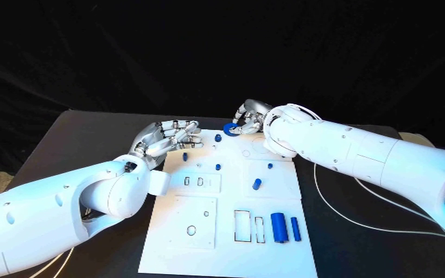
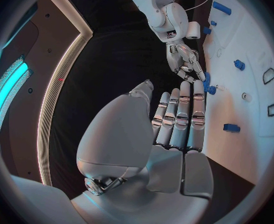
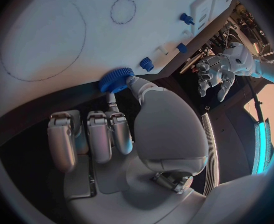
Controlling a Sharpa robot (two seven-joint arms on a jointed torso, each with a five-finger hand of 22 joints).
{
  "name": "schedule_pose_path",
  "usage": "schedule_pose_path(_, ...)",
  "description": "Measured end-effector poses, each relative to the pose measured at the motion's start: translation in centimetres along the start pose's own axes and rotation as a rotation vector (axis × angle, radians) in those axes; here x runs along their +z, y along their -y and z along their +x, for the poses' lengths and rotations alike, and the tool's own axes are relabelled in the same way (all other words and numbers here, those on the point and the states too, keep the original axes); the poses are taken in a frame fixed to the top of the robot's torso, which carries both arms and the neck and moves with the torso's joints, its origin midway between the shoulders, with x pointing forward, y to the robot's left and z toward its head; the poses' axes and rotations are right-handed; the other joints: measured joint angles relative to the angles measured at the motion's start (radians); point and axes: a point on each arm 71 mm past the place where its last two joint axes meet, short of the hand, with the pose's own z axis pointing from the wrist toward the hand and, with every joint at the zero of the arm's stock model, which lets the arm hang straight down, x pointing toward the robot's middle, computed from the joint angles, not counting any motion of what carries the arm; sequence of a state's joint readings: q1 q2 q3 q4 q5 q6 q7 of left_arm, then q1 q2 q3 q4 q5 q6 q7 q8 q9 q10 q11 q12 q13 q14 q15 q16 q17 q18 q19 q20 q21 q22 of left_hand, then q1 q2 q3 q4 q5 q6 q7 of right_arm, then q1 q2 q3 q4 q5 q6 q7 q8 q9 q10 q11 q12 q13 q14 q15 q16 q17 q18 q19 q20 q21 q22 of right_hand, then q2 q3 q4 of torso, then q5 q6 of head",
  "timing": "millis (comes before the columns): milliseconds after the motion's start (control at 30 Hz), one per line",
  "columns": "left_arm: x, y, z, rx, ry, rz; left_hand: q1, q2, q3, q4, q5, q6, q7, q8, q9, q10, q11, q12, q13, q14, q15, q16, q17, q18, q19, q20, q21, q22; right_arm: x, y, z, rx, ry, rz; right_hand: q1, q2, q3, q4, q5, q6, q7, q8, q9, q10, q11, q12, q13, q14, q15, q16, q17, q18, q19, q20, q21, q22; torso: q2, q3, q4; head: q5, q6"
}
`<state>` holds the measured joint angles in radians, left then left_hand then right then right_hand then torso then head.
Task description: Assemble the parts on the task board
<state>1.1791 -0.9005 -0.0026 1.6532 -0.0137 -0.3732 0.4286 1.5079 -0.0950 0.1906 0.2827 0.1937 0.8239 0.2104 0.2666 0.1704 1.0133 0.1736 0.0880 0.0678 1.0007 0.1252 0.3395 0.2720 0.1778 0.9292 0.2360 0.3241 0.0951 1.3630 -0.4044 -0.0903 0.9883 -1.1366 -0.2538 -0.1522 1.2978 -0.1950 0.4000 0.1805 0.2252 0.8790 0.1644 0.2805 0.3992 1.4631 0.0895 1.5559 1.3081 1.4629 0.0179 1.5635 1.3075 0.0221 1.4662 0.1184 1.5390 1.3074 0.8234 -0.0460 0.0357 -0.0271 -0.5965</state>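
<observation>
The white task board [image 1: 209, 226] lies in the middle of the black table. At its far edge my right hand [image 1: 250, 118] pinches a blue toothed gear [image 1: 229, 129] between thumb and a finger; the gear [image 3: 116, 79] sits just at the board's rim [image 3: 62, 15], and the other fingers [image 3: 90, 137] are curled in. My left hand [image 1: 172, 138] hovers over the board's far left corner, fingers [image 2: 180, 117] stretched out side by side, holding nothing. The left wrist view shows the right hand [image 2: 185, 59] with the gear [image 2: 207, 77].
Two blue cylinders [image 1: 279, 226] lie near the board's front right. Small blue pegs [image 1: 218, 138] stand at the far end, and a short blue piece [image 1: 258, 185] lies mid-board. A white cable [image 1: 320, 188] runs along the table right of the board.
</observation>
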Motion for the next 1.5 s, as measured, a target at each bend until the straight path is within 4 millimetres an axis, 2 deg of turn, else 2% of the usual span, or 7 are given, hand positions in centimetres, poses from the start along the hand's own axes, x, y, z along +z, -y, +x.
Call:
schedule_pose_path(500, 0.0, 0.0, -0.1, 0.001, 0.002, -0.003, 0.000, 0.000, 0.005, 0.000, 0.000, -0.004, 0.000, 0.000, -0.001, 0.000, 0.000, -0.004, 0.000, 0.000, 0.000, -0.004, 0.002, 0.000, 0.000, 0.000, 0.000, -0.001, -0.8, 0.0, 0.0, -0.071, 0.001, -0.035, -0.016, -0.016, -0.007, 0.001, -0.006, 0.004, -0.003, 0.000, 0.003, 0.004, -0.004, 0.000, 0.000, 0.004, -0.004, 0.000, 0.000, 0.000, 0.000, 0.000, 0.000, 0.001, 0.000, -0.0004, 0.0006, 0.002, -0.004)
schedule_pose_path(900, -0.1, 0.0, -0.2, 0.002, 0.004, -0.006, 0.000, 0.000, 0.006, 0.000, 0.000, -0.006, -0.002, 0.000, -0.001, 0.000, 0.000, -0.004, 0.000, 0.000, 0.000, -0.004, 0.002, 0.000, 0.000, 0.000, 0.000, -0.001, -1.7, -0.2, 0.2, -0.110, -0.003, -0.068, -0.016, -0.016, -0.007, 0.001, -0.010, 0.004, -0.004, -0.004, 0.002, 0.004, -0.004, 0.000, 0.000, 0.004, -0.004, 0.000, 0.000, 0.000, 0.000, 0.000, 0.000, 0.001, 0.000, 0.0001, -0.0003, 0.000, -0.003)
schedule_pose_path(1033, -0.1, 0.0, -0.2, 0.002, 0.005, -0.006, 0.000, 0.000, 0.006, 0.000, 0.000, -0.006, -0.002, 0.000, -0.001, 0.000, 0.000, -0.004, 0.000, 0.000, 0.000, -0.004, 0.002, 0.000, 0.000, 0.000, 0.000, -0.001, -2.0, -0.3, 0.3, -0.128, -0.004, -0.081, -0.024, -0.024, -0.014, 0.000, -0.014, 0.004, -0.004, -0.004, 0.002, 0.004, -0.004, 0.000, 0.000, 0.004, -0.004, 0.000, 0.001, 0.000, 0.000, 0.000, 0.000, 0.001, 0.000, 0.0002, -0.0004, 0.001, -0.004)
schedule_pose_path(1500, -0.1, 0.0, -0.3, 0.003, 0.007, -0.008, 0.000, 0.000, 0.006, 0.000, 0.000, -0.006, -0.002, 0.000, -0.002, -0.004, 0.004, -0.004, 0.000, 0.000, 0.000, -0.004, 0.004, 0.000, 0.000, 0.000, 0.000, -0.002, -2.4, -0.9, 0.7, -0.218, 0.007, -0.121, -0.028, -0.028, -0.024, 0.001, -0.023, 0.000, 0.000, -0.012, 0.004, 0.004, -0.004, 0.000, 0.000, 0.004, -0.004, 0.000, 0.000, 0.000, 0.000, 0.000, 0.000, 0.000, 0.000, -0.0002, -0.0003, -0.002, -0.008)
